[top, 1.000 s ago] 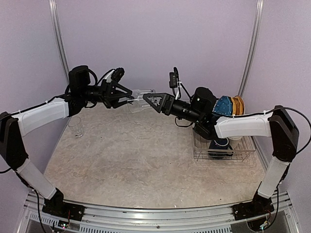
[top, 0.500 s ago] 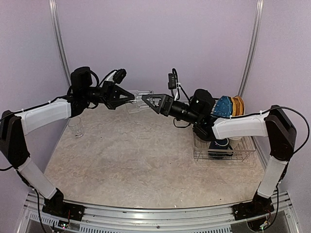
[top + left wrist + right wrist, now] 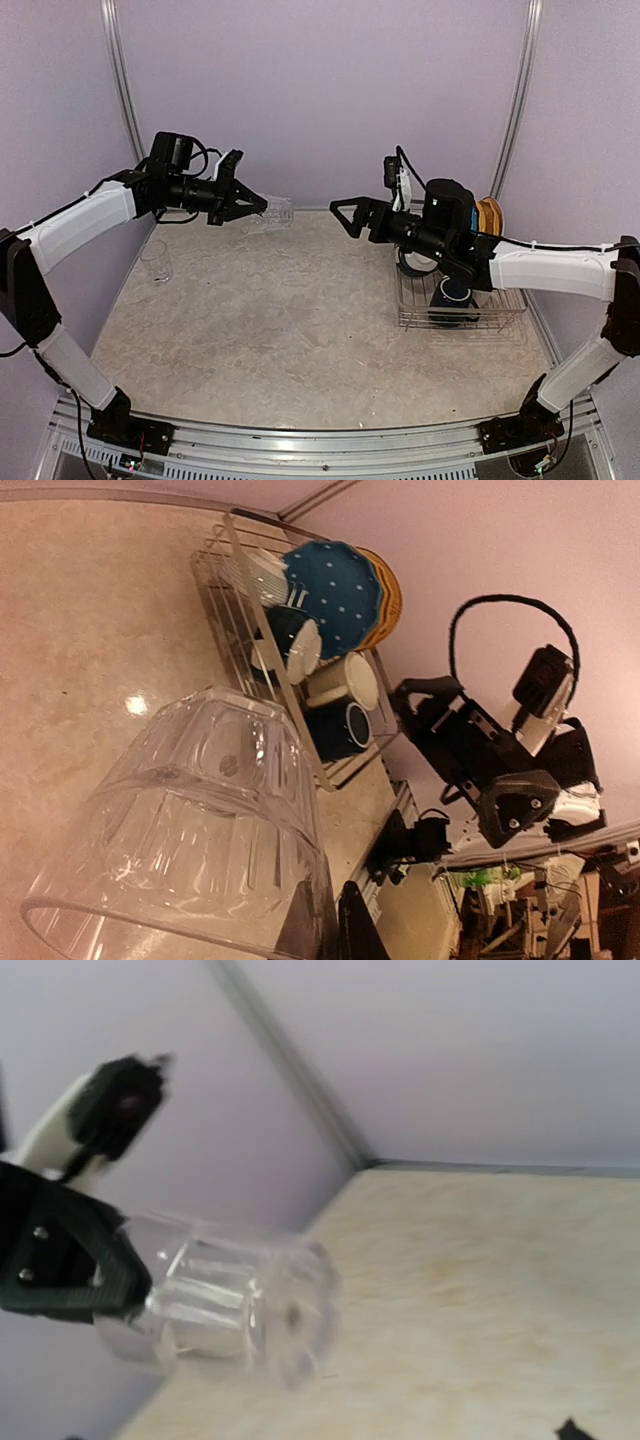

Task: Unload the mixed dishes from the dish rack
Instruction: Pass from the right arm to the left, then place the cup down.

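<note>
Dishes, rack lot: I am reading them off at the right of the table (image 3: pixel 300 330). The dish rack (image 3: pixel 500 312) is holding a blue dotted plate (image 3: pixel 335 595), an orange plate (image 3: pixel 392 590), a cream mug (image 3: pixel 345 680), a dark blue mug (image 3: pixel 338 730) and a teal bowl (image 3: pixel 292 640). One clear glass (image 3: pixel 272 211) is hanging sideways in the air near the back wall — the left gripper (image 3: pixel 258 206) is pinching its rim. The right gripper (image 3: pixel 342 217) is gaping wide, carrying nothing, apart from that glass. A second glass (image 3: pixel 156 260) is standing upright at the table's left.

the dish rack (image 3: pixel 462 322) sits on the table's (image 3: pixel 300 340) right side, a tumbler (image 3: pixel 156 260) stands far left
</note>
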Tool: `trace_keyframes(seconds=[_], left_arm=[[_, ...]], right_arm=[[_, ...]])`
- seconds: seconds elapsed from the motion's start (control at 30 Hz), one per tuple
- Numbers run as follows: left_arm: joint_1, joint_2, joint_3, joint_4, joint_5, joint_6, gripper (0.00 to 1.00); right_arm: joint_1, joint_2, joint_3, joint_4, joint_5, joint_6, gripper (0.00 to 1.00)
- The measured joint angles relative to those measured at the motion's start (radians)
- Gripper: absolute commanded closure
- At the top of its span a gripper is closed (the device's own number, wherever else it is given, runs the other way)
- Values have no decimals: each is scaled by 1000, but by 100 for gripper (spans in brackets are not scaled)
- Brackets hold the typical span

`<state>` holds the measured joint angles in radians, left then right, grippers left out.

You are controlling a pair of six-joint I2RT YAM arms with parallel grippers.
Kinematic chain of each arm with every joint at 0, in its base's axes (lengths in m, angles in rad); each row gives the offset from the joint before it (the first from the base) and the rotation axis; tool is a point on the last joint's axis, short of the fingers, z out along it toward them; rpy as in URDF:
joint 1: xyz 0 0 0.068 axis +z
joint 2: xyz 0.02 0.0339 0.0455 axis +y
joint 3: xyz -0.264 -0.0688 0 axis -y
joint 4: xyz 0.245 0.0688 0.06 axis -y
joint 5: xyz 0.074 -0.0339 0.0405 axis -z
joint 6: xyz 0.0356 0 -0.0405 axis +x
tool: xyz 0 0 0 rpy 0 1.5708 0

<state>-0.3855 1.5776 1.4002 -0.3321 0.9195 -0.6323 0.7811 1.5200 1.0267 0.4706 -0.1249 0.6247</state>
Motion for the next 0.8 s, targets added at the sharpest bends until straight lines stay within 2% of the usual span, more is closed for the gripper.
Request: trace_keyframes(seconds=[0.1,0.27,0.37,0.53,0.8], left_arm=[[3,6,98,-180,-232,85,100],[27,86,246,-409,-512,174,100],[61,183,314,-510,-617,204,100],[124,325,343,-633,-737,235,100],[171,392,359,-716,-868,251,100]], right_arm=[[-3,-67,-3,-102,83,-47,0],[-3,-162,-31,-228,198,-106,0],[-3,-193,-43,-278,242,-129,0],[-3,-241,-66,-323,290,-154,0],[-3,-308,-121,-347,329,-164,0]])
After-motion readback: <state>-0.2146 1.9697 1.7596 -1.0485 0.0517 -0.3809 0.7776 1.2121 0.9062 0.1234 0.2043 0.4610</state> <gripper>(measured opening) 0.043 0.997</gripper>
